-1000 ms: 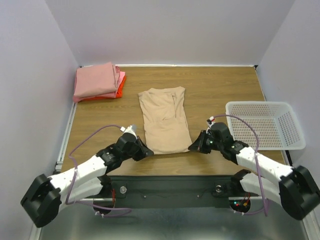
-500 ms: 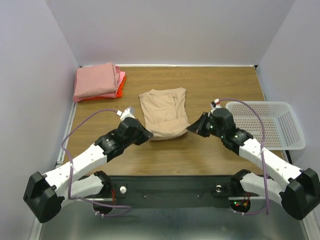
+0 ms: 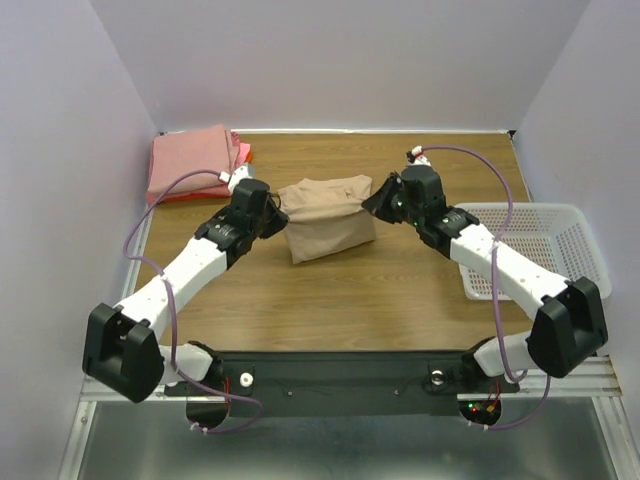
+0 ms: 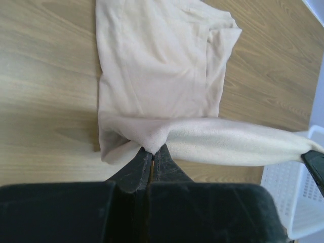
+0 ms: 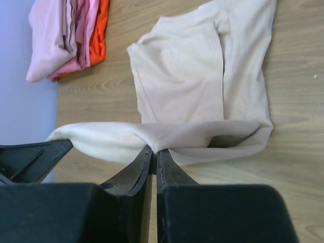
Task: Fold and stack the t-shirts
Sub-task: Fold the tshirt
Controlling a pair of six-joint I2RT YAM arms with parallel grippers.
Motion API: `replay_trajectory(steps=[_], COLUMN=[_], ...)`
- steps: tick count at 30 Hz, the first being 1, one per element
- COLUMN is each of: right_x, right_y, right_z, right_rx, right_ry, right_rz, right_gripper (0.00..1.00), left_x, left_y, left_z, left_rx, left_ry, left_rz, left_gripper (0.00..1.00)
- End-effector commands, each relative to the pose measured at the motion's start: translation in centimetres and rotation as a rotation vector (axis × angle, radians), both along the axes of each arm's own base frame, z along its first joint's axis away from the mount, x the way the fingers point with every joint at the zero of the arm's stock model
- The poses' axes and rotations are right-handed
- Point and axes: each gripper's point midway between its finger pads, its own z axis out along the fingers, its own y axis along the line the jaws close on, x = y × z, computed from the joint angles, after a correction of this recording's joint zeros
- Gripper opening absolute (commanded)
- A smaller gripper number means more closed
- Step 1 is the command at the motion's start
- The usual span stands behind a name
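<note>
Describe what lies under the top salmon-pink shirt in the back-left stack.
A brighter pink layer and an orange-red shirt show at its edge; the top salmon-pink shirt covers the rest, so their folds cannot be seen.

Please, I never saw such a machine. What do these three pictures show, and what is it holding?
Two robot arms stand at the near edge of a wooden table. One picture looks down from above; the other two come from a camera on each wrist. The dark shapes at their bottom are the left fingers and right fingers, both shut on one edge of a plain tan cloth t-shirt, holding it stretched above the rest. A stack of folded pink and orange t-shirts lies far left; a white plastic mesh basket sits at the right.
</note>
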Motion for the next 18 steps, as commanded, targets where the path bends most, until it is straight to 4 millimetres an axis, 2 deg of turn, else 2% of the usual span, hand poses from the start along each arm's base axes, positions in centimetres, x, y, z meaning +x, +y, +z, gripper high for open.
replay_trajectory(steps=[1, 3, 4, 5, 6, 7, 8, 11, 12, 13, 14, 15, 16, 17, 18], right_x=[4.5, 5.6, 6.3, 7.0, 7.6, 8.1, 9.3, 10.9, 11.8, 12.1, 12.7, 13.4, 13.9, 14.5, 15.3], right_y=[-1.5, -1.6, -1.5, -1.4, -1.7, -1.5, -1.6, -1.1, -0.6, -0.4, -0.3, -0.4, -0.4, -0.5, -0.7], right_z=[3.6, 3.4, 2.4, 2.9, 2.7, 2.6, 2.1, 1.4, 0.7, 0.3, -0.9, -0.6, -1.0, -1.2, -2.8], right_rx=[-0.023, -0.024, -0.037, -0.031, -0.036, -0.031, -0.033, -0.029, -0.023, -0.024, -0.032, -0.038, -0.042, -0.046, -0.06], right_ry=[-0.115, -0.109, -0.091, -0.101, -0.097, -0.093, -0.082, -0.067, -0.053, -0.045, -0.026, -0.038, -0.034, -0.034, -0.01], right_rz=[-0.096, -0.1, -0.092, -0.094, -0.1, -0.085, -0.088, -0.057, -0.038, -0.027, -0.029, -0.041, -0.051, -0.061, -0.068], right_gripper=[0.0, 0.0, 0.0, 0.0, 0.0, 0.0, 0.0, 0.0, 0.0, 0.0, 0.0, 0.0, 0.0, 0.0, 0.0], left_x=[4.1, 5.1, 5.9, 6.6, 7.2, 7.8, 8.4, 9.8, 10.5, 11.2, 12.0, 12.7, 13.3, 14.2, 14.9], left_y=[0.3, 0.1, 0.6, 0.6, 0.7, 1.2, 1.2, 1.8, 1.9, 2.2, 2.1, 2.2, 2.2, 2.1, 2.2], left_z=[4.1, 4.0, 2.6, 3.1, 1.9, 1.6, 1.9, 0.3, 0.6, -0.4, 0.2, -0.9, -1.1, -0.5, -1.8], left_rx=[0.027, 0.034, 0.057, 0.053, 0.063, 0.066, 0.054, 0.054, 0.054, 0.062, 0.059, 0.068, 0.073, 0.07, 0.082], left_ry=[-0.131, -0.119, -0.076, -0.079, -0.051, -0.041, -0.05, -0.014, -0.026, -0.006, -0.022, -0.004, -0.002, -0.023, 0.002], left_rz=[-0.013, -0.024, -0.017, -0.013, -0.012, 0.001, -0.006, 0.003, 0.003, 0.01, 0.014, 0.016, 0.017, 0.02, 0.019], left_gripper=[0.0, 0.0, 0.0, 0.0, 0.0, 0.0, 0.0, 0.0, 0.0, 0.0, 0.0, 0.0, 0.0, 0.0, 0.0])
